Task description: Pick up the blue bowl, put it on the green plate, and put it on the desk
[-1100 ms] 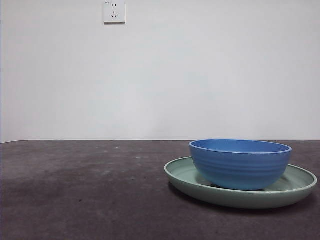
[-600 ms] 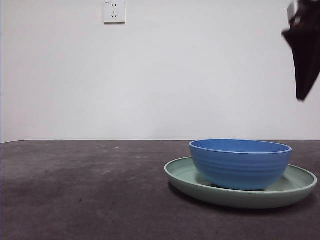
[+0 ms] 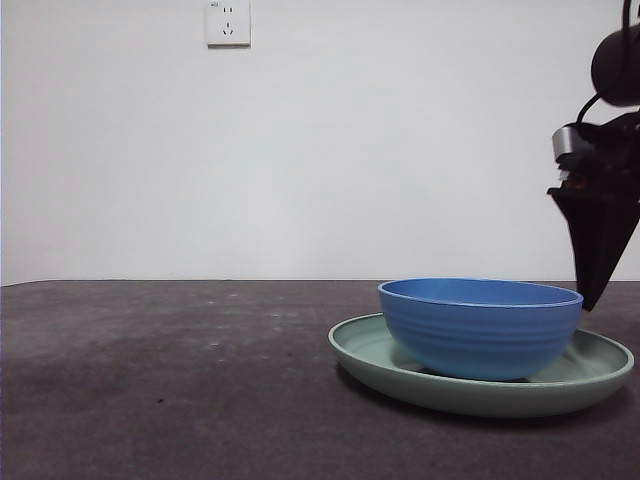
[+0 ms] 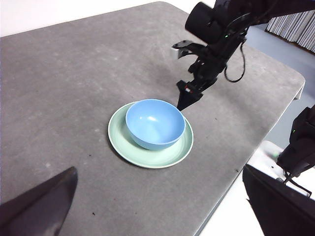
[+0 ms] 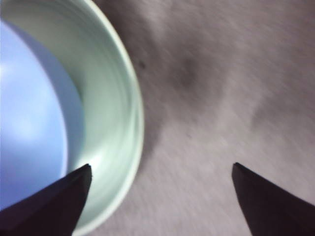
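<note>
Our right gripper (image 3: 592,300) jaws spread wide, empty, just beside blue bowl (image 3: 480,327) rim; bowl sits in green plate (image 3: 598,358) on desk (image 3: 180,390). Our left gripper (image 4: 157,211) wide open, empty, high above.

The bowl (image 3: 480,328) sits upright in the plate (image 3: 365,352), and the plate lies flat on the table (image 3: 170,390). In the front view the pair stands toward the right side of the table, with bare table stretching away to the left and in front. The bowl sits inside the plate's rim, leaving plate showing to the left, to the right and below it in the left wrist view. The right gripper (image 3: 592,300) hangs at the plate's right edge, its tip near the bowl's rim, apart from it. On the wall (image 3: 400,150) behind the table, a socket (image 3: 228,22) sits high up, left of the bowl.
</note>
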{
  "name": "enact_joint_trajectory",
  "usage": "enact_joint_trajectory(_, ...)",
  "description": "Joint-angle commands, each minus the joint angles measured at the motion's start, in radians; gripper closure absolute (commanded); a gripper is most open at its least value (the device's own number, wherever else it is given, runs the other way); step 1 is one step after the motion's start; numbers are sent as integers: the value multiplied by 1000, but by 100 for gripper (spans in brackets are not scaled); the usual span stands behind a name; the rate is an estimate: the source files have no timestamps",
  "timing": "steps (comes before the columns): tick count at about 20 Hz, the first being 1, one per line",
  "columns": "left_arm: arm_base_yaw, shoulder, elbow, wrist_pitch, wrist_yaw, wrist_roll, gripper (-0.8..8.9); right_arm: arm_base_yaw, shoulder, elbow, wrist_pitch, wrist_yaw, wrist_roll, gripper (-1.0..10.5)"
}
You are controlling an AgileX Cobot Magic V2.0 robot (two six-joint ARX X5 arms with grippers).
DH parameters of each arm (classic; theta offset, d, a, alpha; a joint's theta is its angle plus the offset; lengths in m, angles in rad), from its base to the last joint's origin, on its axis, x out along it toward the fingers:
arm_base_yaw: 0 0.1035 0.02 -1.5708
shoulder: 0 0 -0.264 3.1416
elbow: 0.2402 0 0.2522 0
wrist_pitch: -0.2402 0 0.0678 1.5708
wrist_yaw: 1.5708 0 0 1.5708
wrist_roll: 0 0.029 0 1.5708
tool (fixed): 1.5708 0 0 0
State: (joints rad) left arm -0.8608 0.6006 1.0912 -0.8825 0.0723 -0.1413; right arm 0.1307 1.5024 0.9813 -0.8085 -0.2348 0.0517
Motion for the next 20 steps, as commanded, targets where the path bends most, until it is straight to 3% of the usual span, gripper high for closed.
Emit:
enact_joint_trajectory(1, -10, 3, 13, 24, -5, -2, 126, 3, 47, 5, 26, -4, -8, 523)
enact_joint_trajectory(6, -10, 3, 13, 45, -5, -1, 126, 3, 91, 5, 88, -85, -11, 569)
enact_joint_trajectory(11, -10, 3, 13, 47, -5, 10, 126, 5, 119, 5, 116, -99, -10, 591)
enact_joint_trajectory(20, -10, 3, 13, 51, -5, 10, 126, 5, 171, 5, 134, -117, -11, 816)
